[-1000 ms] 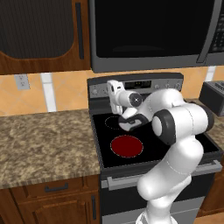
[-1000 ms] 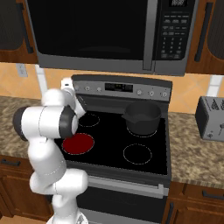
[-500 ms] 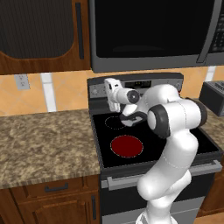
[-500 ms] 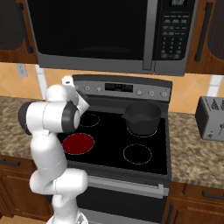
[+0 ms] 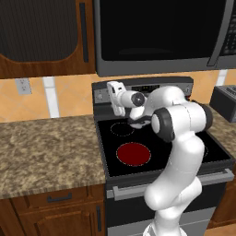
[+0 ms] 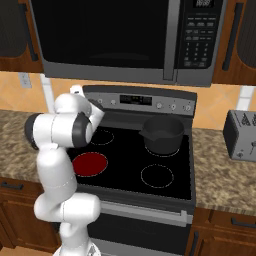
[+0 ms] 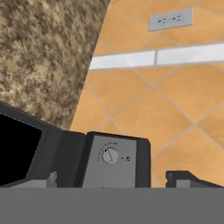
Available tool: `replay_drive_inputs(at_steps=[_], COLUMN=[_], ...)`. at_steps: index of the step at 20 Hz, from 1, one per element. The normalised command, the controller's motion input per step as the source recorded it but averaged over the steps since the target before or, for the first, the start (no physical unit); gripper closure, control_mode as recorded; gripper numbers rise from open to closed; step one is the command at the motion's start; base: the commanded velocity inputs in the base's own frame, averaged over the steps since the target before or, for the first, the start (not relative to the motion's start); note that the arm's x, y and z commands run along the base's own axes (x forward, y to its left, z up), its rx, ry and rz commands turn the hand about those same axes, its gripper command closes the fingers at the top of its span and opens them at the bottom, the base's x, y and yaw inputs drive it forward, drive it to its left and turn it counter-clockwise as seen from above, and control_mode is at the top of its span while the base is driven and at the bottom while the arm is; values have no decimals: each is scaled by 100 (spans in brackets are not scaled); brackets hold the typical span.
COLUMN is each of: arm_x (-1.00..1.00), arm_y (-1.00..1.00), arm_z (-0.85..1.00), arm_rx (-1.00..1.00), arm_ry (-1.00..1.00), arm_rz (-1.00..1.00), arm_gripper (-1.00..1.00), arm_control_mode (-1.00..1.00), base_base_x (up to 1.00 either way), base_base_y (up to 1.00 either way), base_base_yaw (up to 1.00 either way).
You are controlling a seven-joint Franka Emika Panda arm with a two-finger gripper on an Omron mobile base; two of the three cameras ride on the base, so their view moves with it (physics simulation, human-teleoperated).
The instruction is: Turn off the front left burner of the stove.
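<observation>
While the front left burner (image 5: 133,154) glows solid red on the black glass of the stove (image 6: 165,187), the gripper (image 5: 115,97) is raised at the left end of the grey back panel (image 6: 141,101). The burner sits near the front edge of the cooktop, at its left side, and behind it there is a smaller ring (image 5: 122,129) drawn only with a thin white line. In the hand view, a small round knob (image 7: 110,155) on the panel's end is seen just above the fingers (image 7: 181,179), which stand well apart with nothing between them; I cannot tell if they touch the panel. A dark pot (image 6: 162,134) stands on the back right ring. The granite table (image 5: 46,147) lies to the left of the stove, and a toaster (image 6: 241,134) stands on the table at the right side. A black microwave (image 6: 120,37) hangs above the stove.
</observation>
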Motion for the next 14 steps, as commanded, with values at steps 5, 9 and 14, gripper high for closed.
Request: replay_drive_inputs(at_steps=[5,9,14], arm_x=[13,5,6], arm_y=[0,3,5], arm_z=[-4,-7,-4], arm_rx=[-5,0,0], arm_ry=[0,0,0], arm_rz=[0,0,0], arm_gripper=[-100,-100,-100], arm_control_mode=[-100,-100,-100], base_base_x=[0,0,0], base_base_y=[0,0,0], base_base_yaw=[0,0,0])
